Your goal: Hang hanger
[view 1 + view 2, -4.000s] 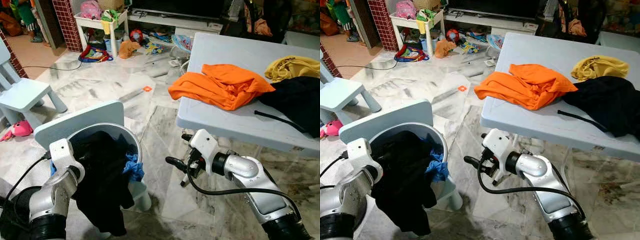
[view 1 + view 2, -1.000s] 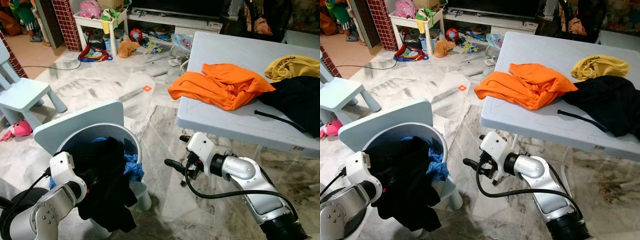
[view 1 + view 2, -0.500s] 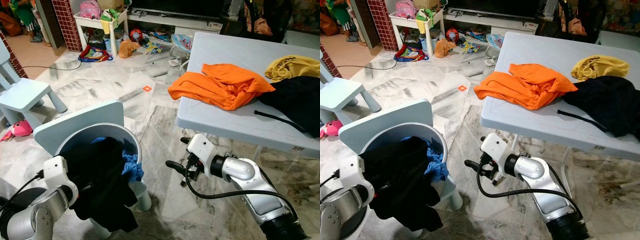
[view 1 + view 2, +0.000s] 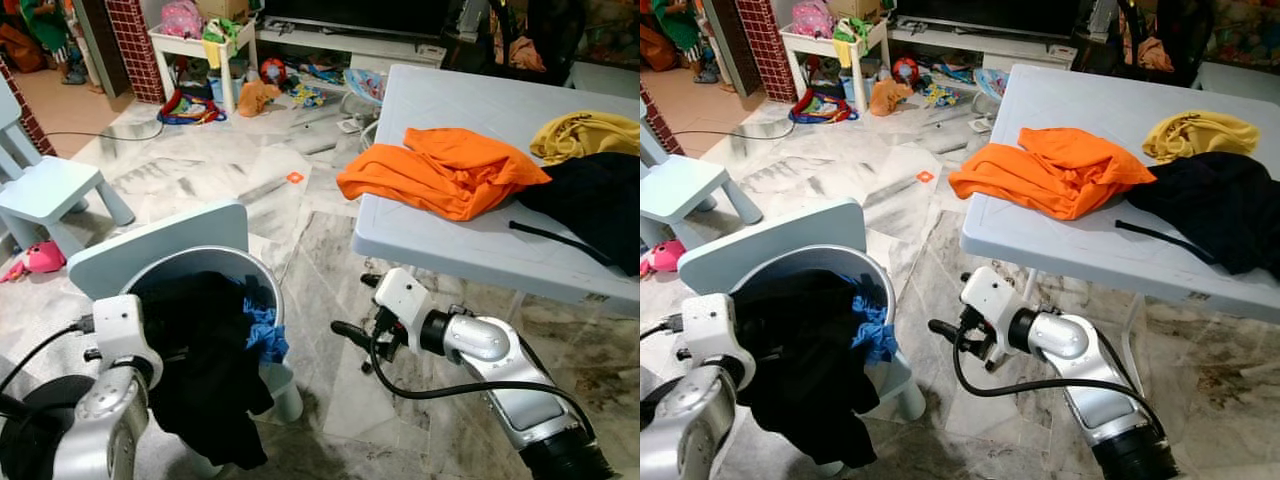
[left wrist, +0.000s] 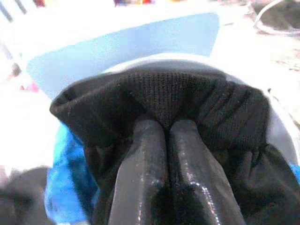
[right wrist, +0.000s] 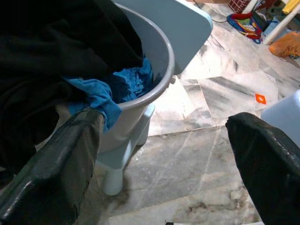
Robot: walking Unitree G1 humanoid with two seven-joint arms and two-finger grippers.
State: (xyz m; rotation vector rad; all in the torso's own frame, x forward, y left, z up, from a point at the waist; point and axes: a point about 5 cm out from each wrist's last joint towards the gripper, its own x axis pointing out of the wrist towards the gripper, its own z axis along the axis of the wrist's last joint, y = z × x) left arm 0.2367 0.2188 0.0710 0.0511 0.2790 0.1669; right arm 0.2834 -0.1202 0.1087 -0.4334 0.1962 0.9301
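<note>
Left fingers [image 5: 159, 154] have raised black garment [image 4: 205, 360] higher; bucket [image 4: 268, 290] unmoved.

A lived-in home, likely a family living room. The floor [image 4: 230, 170] is marbled tile, strewn with toys [image 4: 185, 105] and scraps. A small pale-blue child's chair [image 4: 45, 190] stands at the left with a pink toy [image 4: 42, 257] beside it, and a low white shelf [image 4: 195, 45] at the back is heaped with playthings. A TV stand [image 4: 350, 40] runs along the far wall. Clothes [image 4: 440, 170] lie on a plastic worktop [image 4: 440, 100], and a basket [image 4: 880, 290] brims with laundry.
</note>
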